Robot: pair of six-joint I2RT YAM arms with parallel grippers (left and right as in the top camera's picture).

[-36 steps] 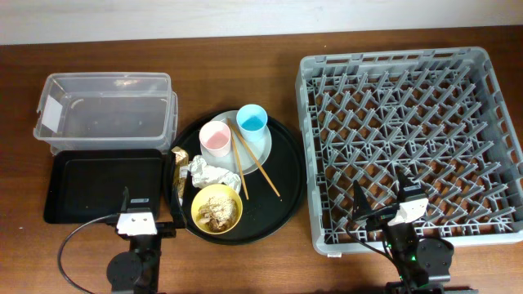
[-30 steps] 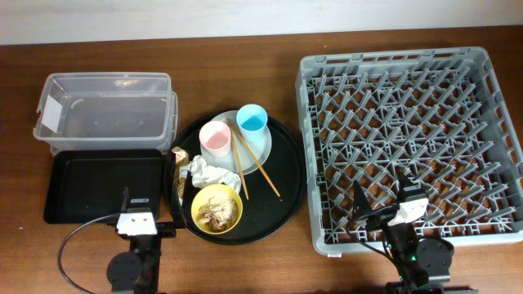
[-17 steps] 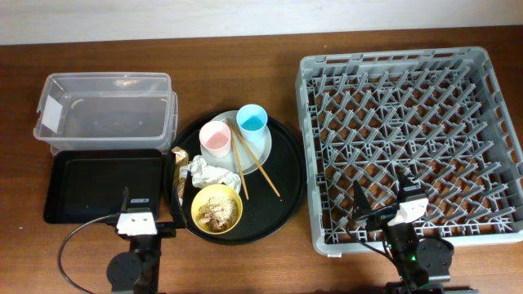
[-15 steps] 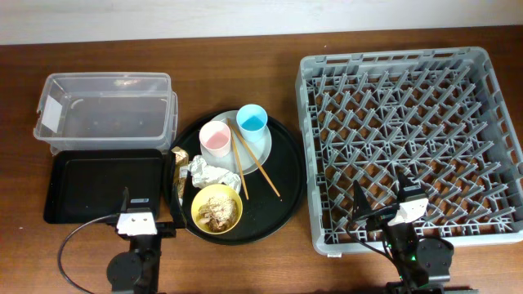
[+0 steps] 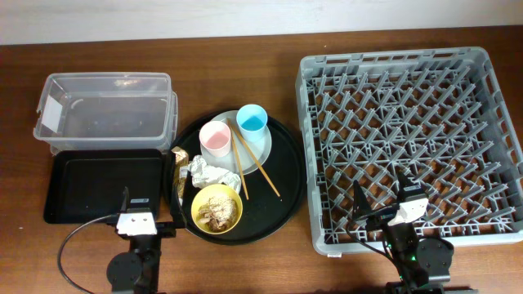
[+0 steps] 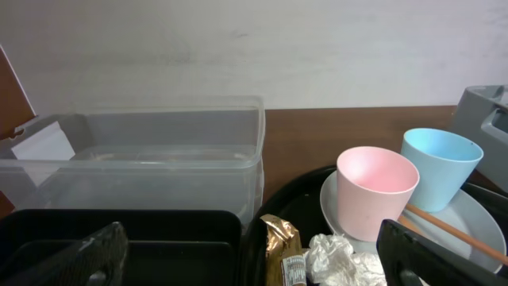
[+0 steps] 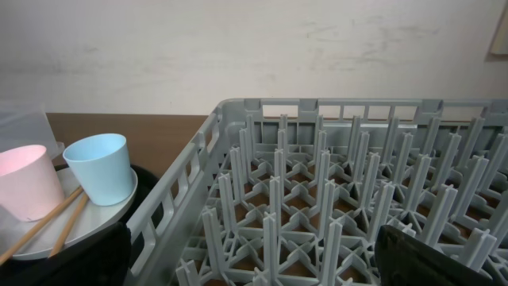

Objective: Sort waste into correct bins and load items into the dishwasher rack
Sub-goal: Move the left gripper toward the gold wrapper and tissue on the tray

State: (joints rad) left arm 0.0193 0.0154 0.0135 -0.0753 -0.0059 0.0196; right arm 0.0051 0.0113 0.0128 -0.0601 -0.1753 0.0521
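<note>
On the round black tray, a pink cup and a light-blue cup stand on a pale plate, with chopsticks lying across it. A crumpled napkin, a brown-gold wrapper and a yellow bowl of beige scraps lie nearby. The clear tub and shallow black tray are at the left, both empty. The grey rack is at the right, empty. My left gripper is open before the wrapper. My right gripper is open over the rack's front.
The large round black tray sits between the bins and the rack. Bare brown table runs behind everything, with a pale wall beyond. Both arm bases stand at the table's front edge.
</note>
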